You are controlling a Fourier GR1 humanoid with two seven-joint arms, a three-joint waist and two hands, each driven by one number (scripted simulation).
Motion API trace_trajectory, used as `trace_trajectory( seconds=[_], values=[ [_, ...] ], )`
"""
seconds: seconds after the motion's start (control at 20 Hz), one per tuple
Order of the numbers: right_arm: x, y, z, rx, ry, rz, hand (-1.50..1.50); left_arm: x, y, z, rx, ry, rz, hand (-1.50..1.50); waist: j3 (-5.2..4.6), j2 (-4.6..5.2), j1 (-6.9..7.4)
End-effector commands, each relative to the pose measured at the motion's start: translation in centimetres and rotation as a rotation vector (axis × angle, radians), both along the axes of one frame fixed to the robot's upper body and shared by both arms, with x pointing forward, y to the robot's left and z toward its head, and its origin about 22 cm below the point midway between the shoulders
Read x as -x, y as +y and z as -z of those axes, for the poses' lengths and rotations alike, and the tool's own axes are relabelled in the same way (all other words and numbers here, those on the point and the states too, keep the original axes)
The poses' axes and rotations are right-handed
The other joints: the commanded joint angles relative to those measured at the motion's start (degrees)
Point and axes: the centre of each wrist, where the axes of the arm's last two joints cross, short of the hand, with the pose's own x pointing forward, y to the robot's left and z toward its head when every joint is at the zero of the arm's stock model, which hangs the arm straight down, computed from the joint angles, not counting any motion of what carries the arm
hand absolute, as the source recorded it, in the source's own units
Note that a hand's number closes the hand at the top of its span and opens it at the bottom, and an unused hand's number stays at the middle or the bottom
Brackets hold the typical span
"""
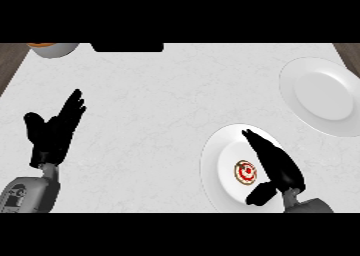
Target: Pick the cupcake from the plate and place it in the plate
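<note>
A small cupcake (pixel 245 172) with white frosting and a red swirl sits on the near white plate (pixel 221 155) at the lower right. My right hand (pixel 277 162) hovers over that plate just right of the cupcake, fingers straight and pointing away, thumb (pixel 260 194) spread below the cupcake. Nothing is in its grasp. A second, bare white plate (pixel 325 95) lies farther back at the right edge. My left hand (pixel 56 130) rests open at the left, fingers up, far from both plates.
A bowl (pixel 53 48) with an orange item stands at the far left corner. A black object (pixel 127 47) sits at the back edge. The white counter (pixel 161 100) ends in wooden strips at both sides.
</note>
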Motion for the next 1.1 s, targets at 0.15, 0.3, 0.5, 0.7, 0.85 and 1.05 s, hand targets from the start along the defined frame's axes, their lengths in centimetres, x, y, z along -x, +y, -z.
trace_trajectory(
  seconds=[0.15, 0.3, 0.5, 0.7, 0.85, 1.05],
  values=[
    [0.0, 2.3, 0.9, -0.003, 0.046, -0.154, 1.5, 0.2, 0.2, -0.2, 0.016, 0.001, 0.005, 0.0, 0.01, -0.01, 0.05],
    [0.2, 2.2, 2.7, -0.012, 0.009, -0.166, 1.5, -0.1, 1.2, 0.9, 0.012, -0.013, 0.007, 0.0, 0.01, 0.04, 0.01],
    [-1.1, 2.5, 2.5, -0.041, -0.01, -0.14, 1.5, -0.2, 2.1, 0.4, 0.006, -0.009, -0.003, 0.0, 0.01, 0.05, 0.01],
    [0.6, 3.3, 0.4, -0.03, -0.095, -0.083, 1.5, 0.3, 1.2, 0.2, 0.013, 0.001, 0.001, 0.0, 0.0, -0.03, -0.17],
    [-4.9, 3.2, 0.3, 0.023, -0.164, 0.012, 1.5, 0.8, 0.0, 0.4, 0.004, 0.002, 0.006, 0.0, 0.04, 0.14, 0.71],
    [-12.0, 6.1, -4.9, 0.049, -0.199, 0.192, 1.5, -0.8, -0.7, -0.6, 0.001, -0.021, 0.067, 0.0, 0.06, 1.09, 3.23]
  ],
)
